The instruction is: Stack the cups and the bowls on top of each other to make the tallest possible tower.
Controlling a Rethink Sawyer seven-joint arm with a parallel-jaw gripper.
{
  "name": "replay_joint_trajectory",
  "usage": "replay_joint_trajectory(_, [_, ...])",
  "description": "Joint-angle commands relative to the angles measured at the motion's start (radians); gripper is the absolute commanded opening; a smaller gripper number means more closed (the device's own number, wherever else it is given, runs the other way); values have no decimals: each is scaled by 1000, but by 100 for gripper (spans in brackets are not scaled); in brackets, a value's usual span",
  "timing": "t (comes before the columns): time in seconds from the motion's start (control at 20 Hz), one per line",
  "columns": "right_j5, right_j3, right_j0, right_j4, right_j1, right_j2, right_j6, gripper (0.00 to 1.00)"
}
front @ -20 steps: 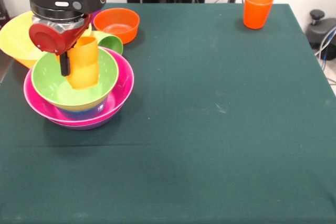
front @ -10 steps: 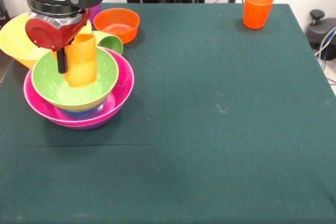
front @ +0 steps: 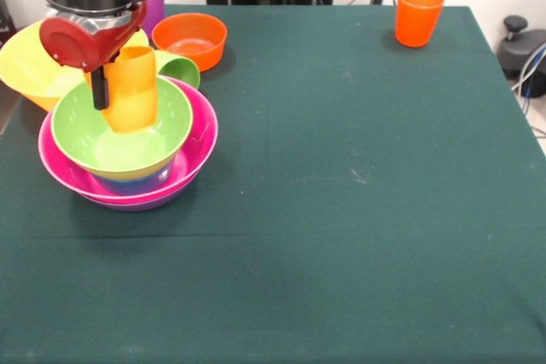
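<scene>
A dark green cloth covers the worktop point(front: 341, 210), with a pale wall and some cables behind its far edge. At the left side stands the tower point(front: 128, 164): a light green bowl point(front: 119, 147) nested over a blue bowl point(front: 136, 183), which sits inside a pink bowl point(front: 192, 147), with a purple rim just showing beneath.

The gripper point(front: 115, 83) hangs over the tower and pinches the yellow-orange cup point(front: 132, 91); one dark finger runs down the cup's left wall, while the other is hidden behind the cup. The cup is upright, mouth upward, and its base appears to sit slightly above the floor of the green bowl, though contact cannot be ruled out from this angle.

Behind the tower, a yellow bowl point(front: 26, 61) lies at the left edge, a light green cup point(front: 177, 67) sits just beside the pink rim, and an orange bowl point(front: 189, 37) stands a little farther back. A sliver of purple point(front: 153, 14) shows beside the arm's housing. An orange cup point(front: 419, 14) stands well apart at the far right corner.

The step in hand looks like handling the yellow-orange cup at the top of the tower, either placing it or lifting it out; which one cannot be told. If placing, the next move calls for lowering the cup squarely onto the bowl's centre, then spreading the fingers cleanly without tipping it.
</scene>
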Motion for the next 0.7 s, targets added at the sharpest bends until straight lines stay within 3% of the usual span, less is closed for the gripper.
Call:
replay_joint_trajectory(0.05, [16, 107, -20, -62, -5, 76, -103, 0])
replay_joint_trajectory(0.2, [2, 126, -22, -63, -12, 82, -107, 0])
replay_joint_trajectory(0.25, [1, 129, -23, -65, -14, 85, -107, 100])
replay_joint_trajectory(0.7, [-37, 151, -14, -78, -16, 78, -99, 100])
